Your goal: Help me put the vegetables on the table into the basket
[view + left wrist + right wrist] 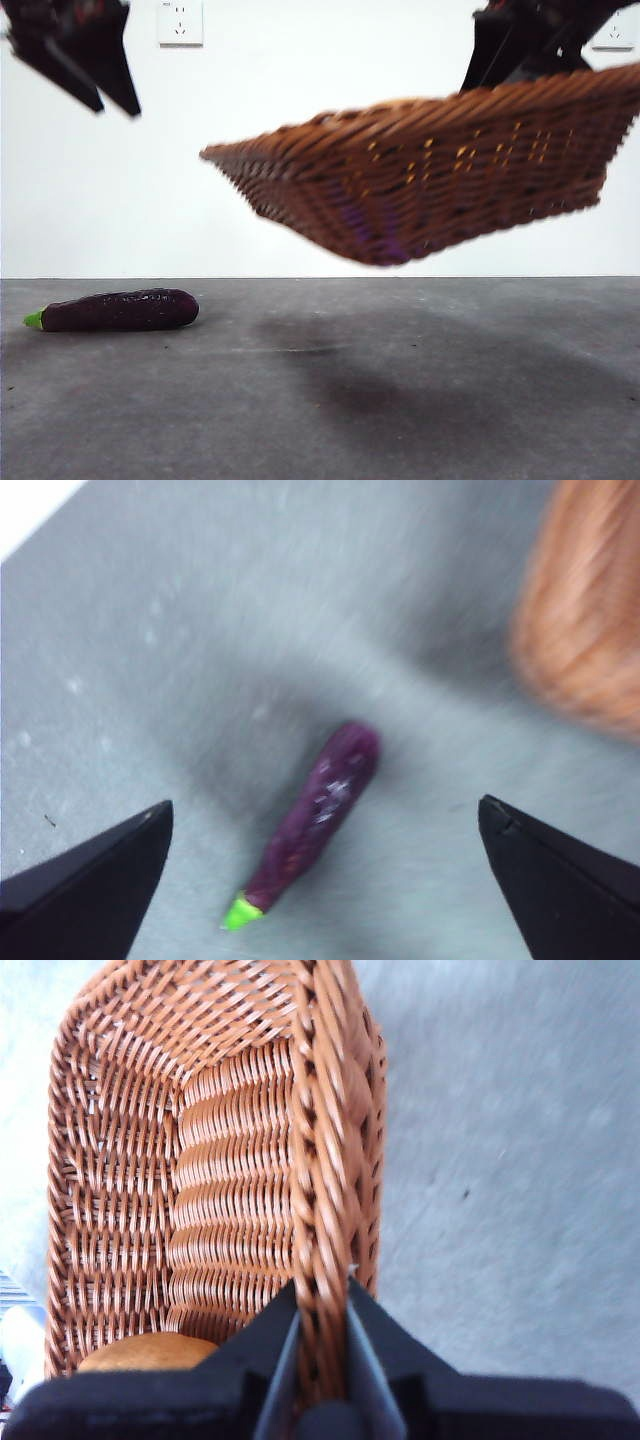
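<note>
Grey table (420, 420) under a white wall; eggplant (118, 310) lies flat on it, way over from the basket (440, 175), which is up in the air and tilted; right end effector (322, 1305) is pinched tight on the basket's rim, potato (145, 1351) sitting inside; left end effector (320, 880) hangs above the eggplant, jaws spread wide, holding nothing.

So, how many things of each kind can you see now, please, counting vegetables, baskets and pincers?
Eggplant on the table: 1
Potato in the basket: 1
Basket, held up tilted: 1
Pincers: 2, the left pincer open over the eggplant, the right pincer shut on the basket's rim
Total: 5
No corn shows.
</note>
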Controlling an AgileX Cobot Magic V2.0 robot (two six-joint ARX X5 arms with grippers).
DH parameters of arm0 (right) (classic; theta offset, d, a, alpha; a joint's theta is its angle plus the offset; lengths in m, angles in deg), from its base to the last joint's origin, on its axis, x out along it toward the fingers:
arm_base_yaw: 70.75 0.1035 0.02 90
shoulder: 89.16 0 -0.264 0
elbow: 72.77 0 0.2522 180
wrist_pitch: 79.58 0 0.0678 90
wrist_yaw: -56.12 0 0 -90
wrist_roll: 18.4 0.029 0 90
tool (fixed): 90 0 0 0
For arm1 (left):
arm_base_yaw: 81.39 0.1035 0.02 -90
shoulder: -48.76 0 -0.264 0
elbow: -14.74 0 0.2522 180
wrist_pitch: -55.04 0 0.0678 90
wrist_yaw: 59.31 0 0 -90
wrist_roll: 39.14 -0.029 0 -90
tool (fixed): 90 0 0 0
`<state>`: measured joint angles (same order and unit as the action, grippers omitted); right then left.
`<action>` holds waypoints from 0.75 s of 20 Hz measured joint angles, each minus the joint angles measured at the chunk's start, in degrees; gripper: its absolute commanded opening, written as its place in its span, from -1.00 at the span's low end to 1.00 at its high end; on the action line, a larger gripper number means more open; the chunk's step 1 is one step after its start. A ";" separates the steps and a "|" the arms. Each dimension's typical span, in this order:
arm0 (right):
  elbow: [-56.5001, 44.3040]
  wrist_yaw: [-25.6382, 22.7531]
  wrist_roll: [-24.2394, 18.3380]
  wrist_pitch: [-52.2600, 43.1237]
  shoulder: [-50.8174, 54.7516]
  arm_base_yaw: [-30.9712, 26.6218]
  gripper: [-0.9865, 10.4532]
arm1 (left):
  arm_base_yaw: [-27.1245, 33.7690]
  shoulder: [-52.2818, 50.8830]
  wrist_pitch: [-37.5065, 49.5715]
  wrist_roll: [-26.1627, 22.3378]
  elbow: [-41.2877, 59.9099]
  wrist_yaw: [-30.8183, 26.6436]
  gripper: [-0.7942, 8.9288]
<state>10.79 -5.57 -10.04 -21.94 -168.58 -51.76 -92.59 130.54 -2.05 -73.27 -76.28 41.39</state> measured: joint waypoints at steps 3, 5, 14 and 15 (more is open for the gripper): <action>4.68 0.04 -1.92 3.17 0.00 -0.44 -0.85 | 1.79 7.43 4.81 -3.56 0.00 4.07 0.26; 7.04 0.07 -2.67 3.93 0.02 -0.59 -0.85 | 2.23 12.33 8.02 -5.25 0.00 5.88 0.26; 8.98 0.02 -5.42 3.93 0.13 -0.72 -0.85 | 5.03 26.80 12.85 -8.57 0.00 8.20 0.26; 8.98 0.00 -5.42 3.58 0.13 -0.74 -0.85 | 5.05 27.82 13.38 -8.72 0.00 8.39 0.26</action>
<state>19.77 -5.57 -15.46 -18.36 -168.45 -52.51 -87.54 158.36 11.33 -81.99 -76.28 49.79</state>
